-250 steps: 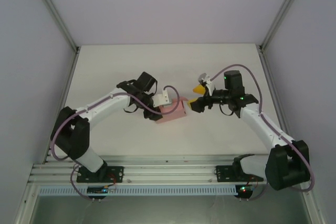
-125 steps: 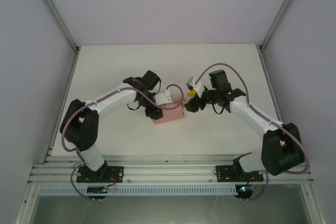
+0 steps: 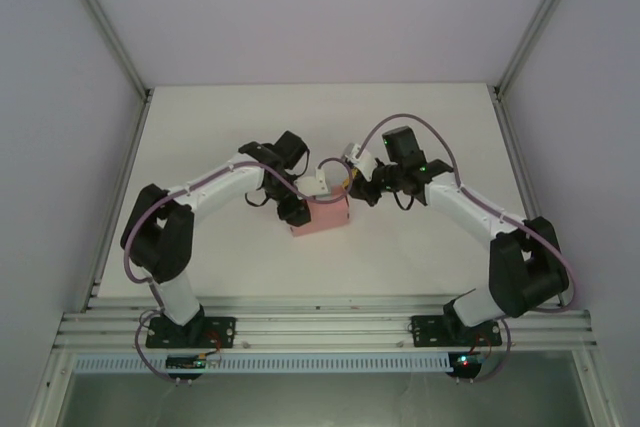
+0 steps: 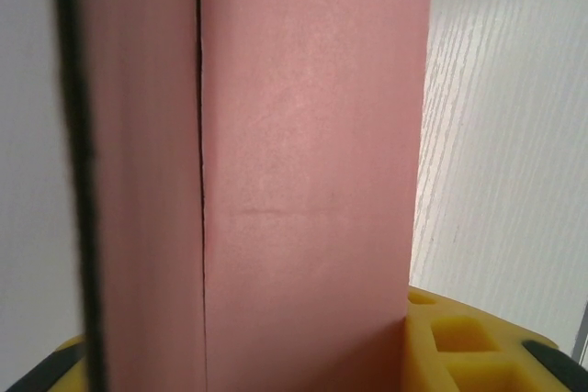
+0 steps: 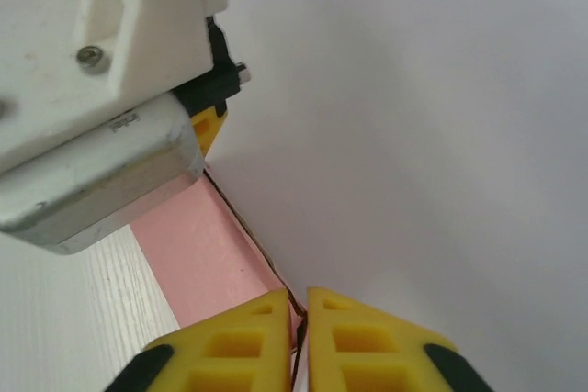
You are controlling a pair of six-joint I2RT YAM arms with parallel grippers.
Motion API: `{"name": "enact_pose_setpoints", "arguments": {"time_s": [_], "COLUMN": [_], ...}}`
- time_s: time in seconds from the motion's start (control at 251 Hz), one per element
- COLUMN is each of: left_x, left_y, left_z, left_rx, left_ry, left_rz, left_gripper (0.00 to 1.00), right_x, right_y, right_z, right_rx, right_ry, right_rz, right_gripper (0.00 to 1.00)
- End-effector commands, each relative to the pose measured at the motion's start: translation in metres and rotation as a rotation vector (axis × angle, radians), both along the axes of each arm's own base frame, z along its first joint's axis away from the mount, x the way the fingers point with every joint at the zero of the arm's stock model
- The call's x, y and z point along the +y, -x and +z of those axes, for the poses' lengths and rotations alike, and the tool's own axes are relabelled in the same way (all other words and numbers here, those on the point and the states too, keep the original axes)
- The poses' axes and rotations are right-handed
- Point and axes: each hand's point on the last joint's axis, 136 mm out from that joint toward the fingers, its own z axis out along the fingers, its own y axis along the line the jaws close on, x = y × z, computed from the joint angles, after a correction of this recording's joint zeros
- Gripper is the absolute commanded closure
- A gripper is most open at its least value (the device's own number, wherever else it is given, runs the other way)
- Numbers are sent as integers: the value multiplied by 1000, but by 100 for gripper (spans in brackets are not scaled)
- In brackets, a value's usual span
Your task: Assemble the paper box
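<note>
The pink paper box [image 3: 325,219] stands on the white table [image 3: 420,127] between the two arms. My left gripper [image 3: 310,203] is shut on it from the left. In the left wrist view the box's pink wall [image 4: 303,162] runs up between the yellow fingers [image 4: 459,341]. My right gripper [image 3: 352,184] reaches the box's upper right corner. In the right wrist view its jaws [image 5: 299,308] are shut on the thin edge of a pink [image 5: 207,245] flap.
The left gripper's white camera mount [image 5: 101,71] sits close above the right fingers. Grey enclosure walls and metal posts [image 3: 105,27] ring the table. An aluminium rail [image 3: 320,327] runs along the near edge by the arm bases.
My right arm has swung left to the box and its jaws have gone from open to shut on the flap edge. The left arm turned the box slightly and kept its grip.
</note>
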Motion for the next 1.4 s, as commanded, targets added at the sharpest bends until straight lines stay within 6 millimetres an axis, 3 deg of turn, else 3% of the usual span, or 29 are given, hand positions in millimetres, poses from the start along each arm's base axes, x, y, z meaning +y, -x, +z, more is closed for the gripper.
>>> {"name": "enact_pose_setpoints", "arguments": {"time_s": [0.0, 0.08, 0.2, 0.427, 0.519, 0.718, 0.806, 1.022, 1.213, 1.397], "left_x": [-1, -3, -7, -11, -14, -16, -17, -16, -18, -21], "left_y": [-7, -11, -18, -37, -39, -40, -38, -36, -37, -41], "left_z": [3, 3, 5, 6, 6, 4, 4, -1, -2, -1], "left_rx": [-6, -23, -40, -92, -95, -94, -89, -77, -80, -85], "left_ry": [-4, 3, 18, 20, 32, 36, 43, 32, 43, 44], "left_rz": [25, 40, 63, 136, 135, 133, 119, 98, 97, 98], "left_gripper": [73, 73, 72, 72, 72, 72, 73, 73, 73, 73], "right_x": [0, -1, 2, 8, 20, 15, 17, 5, -4, -10], "right_y": [11, 15, 9, -2, 5, 13, 22, 36, 45, 52], "right_z": [-2, -4, -6, -2, -3, -25, -35, -57, -84, -93], "right_rx": [44, 65, 119, 296, 309, 347, 312, 173, 194, 145], "right_ry": [45, 54, 16, -130, -209, -185, -163, -19, -21, -54], "right_rz": [14, -16, -152, -542, -530, -549, -450, -300, -319, -340], "right_gripper": [94, 100, 100, 100, 100, 100, 100, 100, 100, 100]}}
